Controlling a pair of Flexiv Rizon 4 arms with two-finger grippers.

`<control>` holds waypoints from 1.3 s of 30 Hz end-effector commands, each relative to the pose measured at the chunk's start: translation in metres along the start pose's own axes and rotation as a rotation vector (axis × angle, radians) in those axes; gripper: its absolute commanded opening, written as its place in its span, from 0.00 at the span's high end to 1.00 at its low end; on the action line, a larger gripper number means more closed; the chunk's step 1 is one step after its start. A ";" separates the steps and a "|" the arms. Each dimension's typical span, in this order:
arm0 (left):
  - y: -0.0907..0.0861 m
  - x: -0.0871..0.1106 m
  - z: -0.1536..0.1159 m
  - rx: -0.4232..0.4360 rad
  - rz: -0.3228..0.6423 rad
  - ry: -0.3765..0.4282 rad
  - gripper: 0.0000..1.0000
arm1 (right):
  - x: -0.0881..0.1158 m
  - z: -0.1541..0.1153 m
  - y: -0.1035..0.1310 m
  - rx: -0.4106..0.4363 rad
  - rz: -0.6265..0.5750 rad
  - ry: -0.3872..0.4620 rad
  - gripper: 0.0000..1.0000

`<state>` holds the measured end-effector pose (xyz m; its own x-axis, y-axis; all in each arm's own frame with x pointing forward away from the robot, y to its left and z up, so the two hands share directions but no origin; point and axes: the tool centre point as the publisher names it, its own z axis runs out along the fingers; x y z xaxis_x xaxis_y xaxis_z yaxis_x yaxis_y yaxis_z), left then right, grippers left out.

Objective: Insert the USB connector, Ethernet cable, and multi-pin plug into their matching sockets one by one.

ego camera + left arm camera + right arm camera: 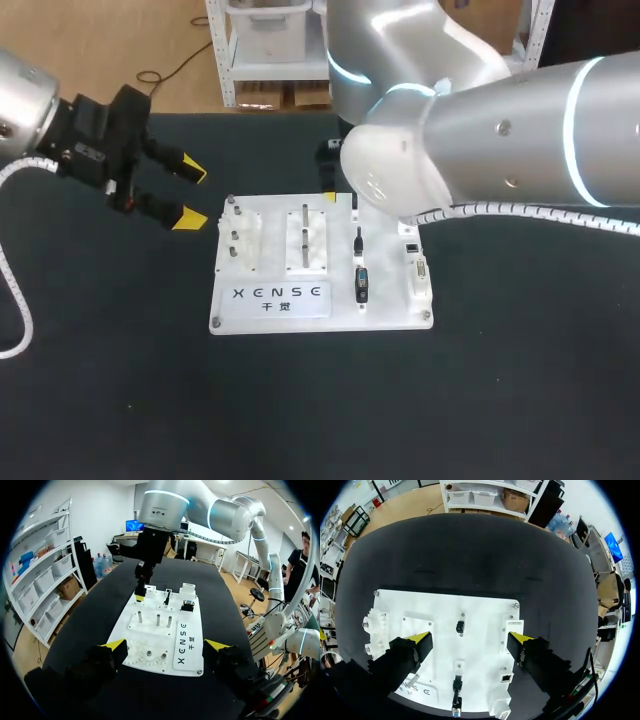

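Observation:
A white connector board point(270, 312) lies mid-table. A black USB plug point(361, 284) rests in a slot right of its middle, and a smaller black connector point(357, 240) sits just behind it. White socket blocks point(418, 270) line the board's right edge. My left gripper point(190, 194) hovers open and empty off the board's left far corner. In its wrist view the left gripper point(166, 645) faces the board point(150, 635) lengthwise. My right gripper point(470, 639) hangs open and empty above the board point(480, 610), with the USB plug point(456, 690) and a socket point(506, 677) below it.
Metal pegs point(238, 235) and a ribbed white fixture point(307, 240) occupy the board's left half. My bulky right arm point(480, 120) crosses over the board's far right corner and hides one of its own fingers in the head view. Black tabletop point(320, 420) surrounds the board.

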<state>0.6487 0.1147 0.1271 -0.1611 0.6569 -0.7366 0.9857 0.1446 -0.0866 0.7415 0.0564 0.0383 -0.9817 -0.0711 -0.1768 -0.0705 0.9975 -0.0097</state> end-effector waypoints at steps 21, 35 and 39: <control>0.000 0.001 0.000 -0.001 0.003 -0.004 0.00 | 0.008 0.006 0.003 0.013 0.018 0.028 0.00; 0.000 0.001 0.000 -0.001 0.003 -0.004 0.00 | 0.003 0.014 0.006 0.021 0.061 0.065 0.00; 0.000 0.001 0.000 -0.001 0.003 -0.004 0.00 | 0.002 0.015 0.007 0.017 0.072 0.069 0.31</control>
<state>0.6487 0.1147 0.1271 -0.1611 0.6568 -0.7367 0.9857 0.1446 -0.0866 0.7392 0.0617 0.0236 -0.9934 -0.0010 -0.1143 0.0007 0.9999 -0.0143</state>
